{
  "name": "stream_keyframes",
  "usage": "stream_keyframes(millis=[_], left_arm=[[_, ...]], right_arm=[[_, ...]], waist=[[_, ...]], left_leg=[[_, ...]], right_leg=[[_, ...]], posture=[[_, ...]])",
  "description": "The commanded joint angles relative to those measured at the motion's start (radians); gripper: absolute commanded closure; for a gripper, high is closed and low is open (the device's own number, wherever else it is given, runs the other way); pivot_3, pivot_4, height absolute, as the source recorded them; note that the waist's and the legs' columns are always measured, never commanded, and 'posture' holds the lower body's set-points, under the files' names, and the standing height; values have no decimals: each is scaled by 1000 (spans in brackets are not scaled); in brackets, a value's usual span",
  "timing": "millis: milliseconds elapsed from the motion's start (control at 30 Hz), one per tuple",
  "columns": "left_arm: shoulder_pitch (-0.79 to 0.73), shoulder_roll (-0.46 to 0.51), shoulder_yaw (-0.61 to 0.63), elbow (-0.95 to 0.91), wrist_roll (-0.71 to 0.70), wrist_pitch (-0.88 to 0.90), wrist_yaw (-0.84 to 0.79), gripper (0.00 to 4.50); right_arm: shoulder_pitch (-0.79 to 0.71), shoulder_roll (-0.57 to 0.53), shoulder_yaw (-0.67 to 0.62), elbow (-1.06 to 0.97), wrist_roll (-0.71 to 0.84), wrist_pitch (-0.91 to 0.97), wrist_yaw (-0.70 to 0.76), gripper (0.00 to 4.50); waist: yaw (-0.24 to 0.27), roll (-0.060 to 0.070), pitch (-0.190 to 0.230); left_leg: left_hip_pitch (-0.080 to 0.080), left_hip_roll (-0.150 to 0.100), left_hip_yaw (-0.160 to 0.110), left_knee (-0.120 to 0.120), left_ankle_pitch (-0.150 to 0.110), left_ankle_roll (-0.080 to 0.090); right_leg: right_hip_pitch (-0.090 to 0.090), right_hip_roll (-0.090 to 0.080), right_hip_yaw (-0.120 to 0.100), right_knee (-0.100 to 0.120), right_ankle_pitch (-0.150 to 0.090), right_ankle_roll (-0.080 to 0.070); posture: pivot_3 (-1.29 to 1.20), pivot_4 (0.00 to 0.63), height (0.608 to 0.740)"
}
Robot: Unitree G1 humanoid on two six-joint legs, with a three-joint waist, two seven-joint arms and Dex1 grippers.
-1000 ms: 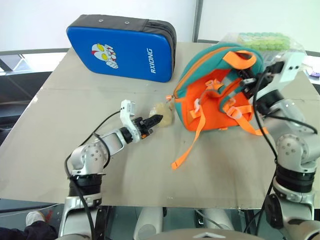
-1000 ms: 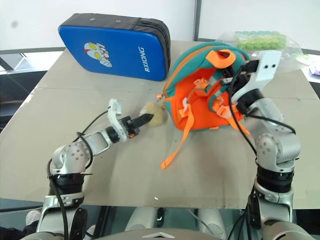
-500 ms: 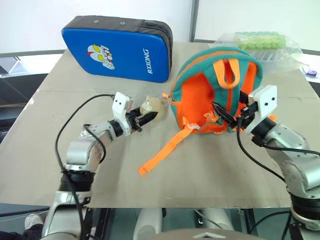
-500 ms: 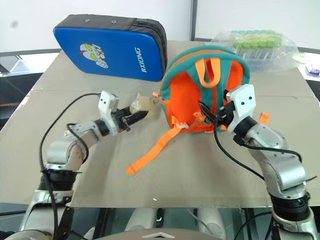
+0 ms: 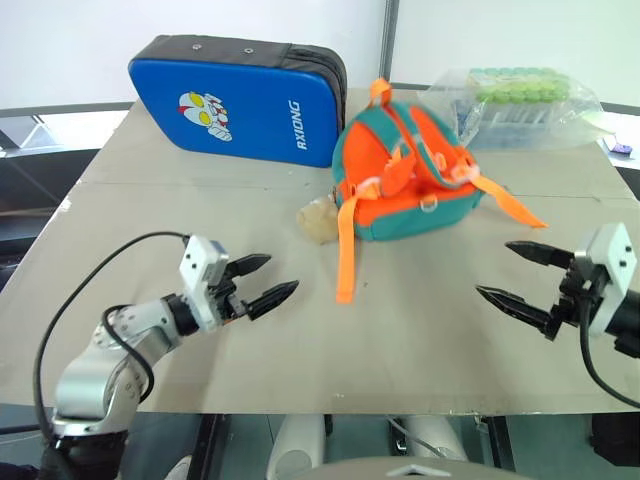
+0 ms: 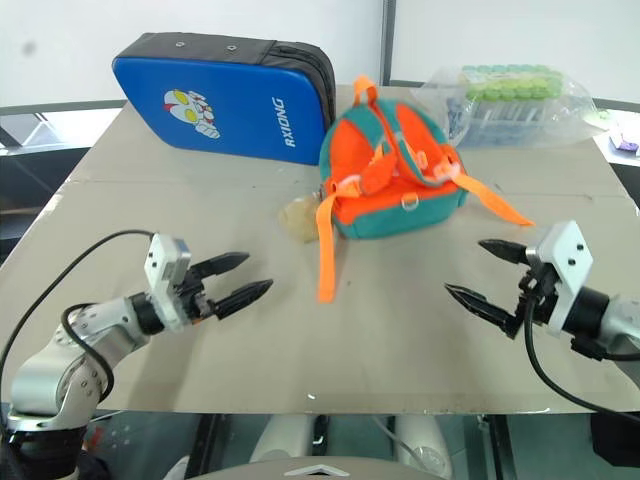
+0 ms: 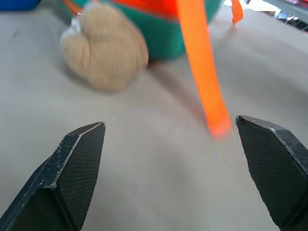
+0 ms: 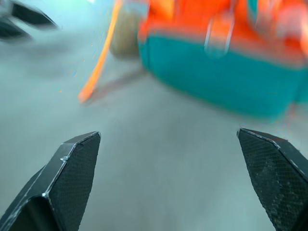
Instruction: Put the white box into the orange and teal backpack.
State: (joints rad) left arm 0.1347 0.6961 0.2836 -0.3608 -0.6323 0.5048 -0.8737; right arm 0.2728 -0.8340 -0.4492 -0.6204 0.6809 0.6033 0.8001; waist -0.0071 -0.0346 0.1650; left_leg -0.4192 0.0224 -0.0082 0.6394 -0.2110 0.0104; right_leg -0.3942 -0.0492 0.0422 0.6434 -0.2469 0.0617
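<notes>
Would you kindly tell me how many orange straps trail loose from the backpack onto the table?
2: one long strap runs from the orange and teal backpack toward the robot; another trails off its right side. Others may be hidden.

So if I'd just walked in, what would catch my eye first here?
Probably the orange and teal backpack lying mid-table, one orange strap trailing toward the robot. Behind it to the left stands a bright blue padded case. Nearer, the left gripper and right gripper hover wide open, holding nothing.
</notes>
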Motion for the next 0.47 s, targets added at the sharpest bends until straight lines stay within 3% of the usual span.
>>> stream_keyframes(millis=[33, 167, 467], left_arm=[[45, 24, 82, -52, -26, -25, -28, 62], [106, 40, 148, -50, -33, -18, -47, 62], [130, 51, 176, -46, -51, 5, -52, 62]], right_arm=[[53, 10, -61, 14, -51, -87, 45, 0], [118, 18, -110, 57, -94, -151, 87, 0], [170, 50, -136, 137, -153, -250, 122, 0]], waist=[[1, 0, 0], [1, 0, 0], [2, 0, 0]], left_leg=[[0, 0, 0, 0, 0, 0], [1, 0, 1, -1, 0, 0], [2, 1, 1, -2, 0, 0]], right_leg=[[0, 0, 0, 0, 0, 0], [0, 0, 1, 0, 0, 0], [0, 0, 2, 0, 0, 0]], posture=[[0, 150, 740], [0, 150, 740], [0, 150, 740]])
